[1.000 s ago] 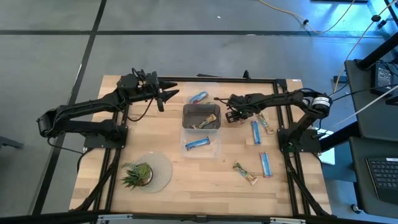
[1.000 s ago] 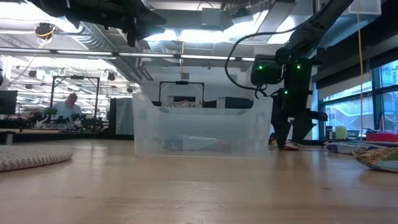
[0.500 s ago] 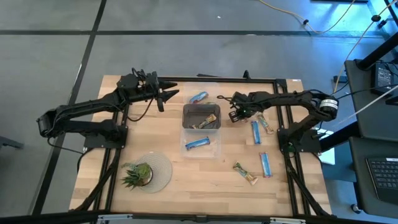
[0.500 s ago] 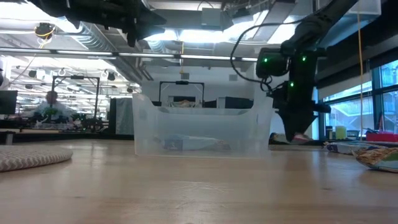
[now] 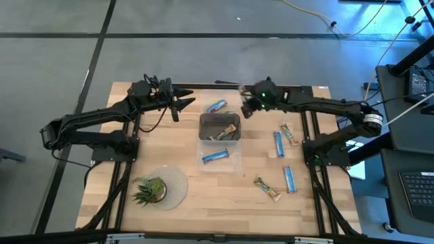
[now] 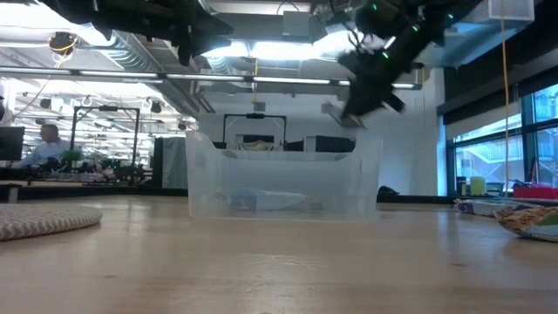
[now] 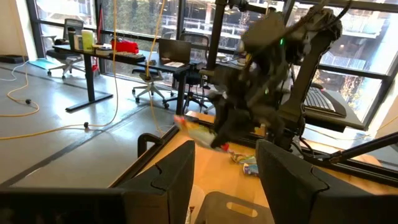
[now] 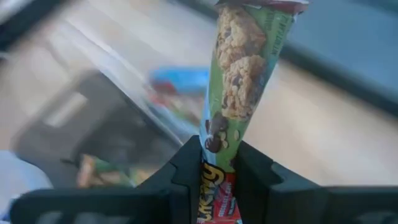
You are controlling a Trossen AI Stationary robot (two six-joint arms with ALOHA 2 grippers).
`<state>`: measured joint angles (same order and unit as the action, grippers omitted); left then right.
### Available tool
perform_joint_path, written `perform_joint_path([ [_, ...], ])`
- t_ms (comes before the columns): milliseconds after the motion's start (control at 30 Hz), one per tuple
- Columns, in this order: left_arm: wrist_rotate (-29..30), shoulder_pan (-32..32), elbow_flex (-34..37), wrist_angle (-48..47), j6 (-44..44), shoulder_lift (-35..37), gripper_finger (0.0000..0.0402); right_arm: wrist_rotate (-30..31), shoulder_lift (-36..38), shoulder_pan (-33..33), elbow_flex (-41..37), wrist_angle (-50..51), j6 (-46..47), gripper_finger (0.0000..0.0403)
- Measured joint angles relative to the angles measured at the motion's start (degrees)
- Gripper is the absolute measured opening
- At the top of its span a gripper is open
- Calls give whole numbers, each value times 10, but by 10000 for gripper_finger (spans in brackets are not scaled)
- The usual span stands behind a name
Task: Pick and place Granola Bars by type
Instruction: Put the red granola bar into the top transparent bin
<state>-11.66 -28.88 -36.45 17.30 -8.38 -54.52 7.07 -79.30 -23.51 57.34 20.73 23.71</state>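
My right gripper (image 5: 245,110) hangs above the table just beyond the far right corner of the clear bin (image 5: 237,144). It is shut on a green-and-red granola bar (image 8: 242,74), which also shows in the low view (image 6: 336,113). My left gripper (image 5: 184,105) waits open, level, at the far left of the bin. One brown/gold bar (image 5: 222,133) lies in the bin's far compartment and one blue bar (image 5: 215,156) in its near one. Another blue bar (image 5: 217,106) lies in a further clear bin beyond the far compartment. My right gripper pinches the bar between its two fingers (image 8: 186,168), on a stretch near one end (image 8: 217,140). The rest of the bar sticks out past the fingertips, along the fingers. The gripper slants downward, and the bar is lifted clear, above the bin's rim.
Right of the bin several bars lie on the table: two blue (image 5: 278,144) (image 5: 289,179), a green/gold one (image 5: 289,134) and a gold one (image 5: 266,188). A potted plant (image 5: 150,190) stands on a round mat at the near left.
My right gripper has shut on the bar that lay on the table right of the bin and risen with it. It has tipped from pointing straight down to slanting, and has drifted toward the far edge. The bar is now lifted clear.
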Motion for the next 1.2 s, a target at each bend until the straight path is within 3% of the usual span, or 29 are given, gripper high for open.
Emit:
perform_joint_path([
  [300,0,0,0,-33,-1,0,162,-22,-127,-1,185,42,-184,78],
  [500,0,0,0,-39,-13,0,165,-40,-230,-11,264,104,-243,78],
  [800,0,0,0,-39,-14,0,163,-42,-320,-17,281,120,-241,78],
  [1200,0,0,0,-39,-14,0,163,-42,-332,-18,278,118,-235,78],
])
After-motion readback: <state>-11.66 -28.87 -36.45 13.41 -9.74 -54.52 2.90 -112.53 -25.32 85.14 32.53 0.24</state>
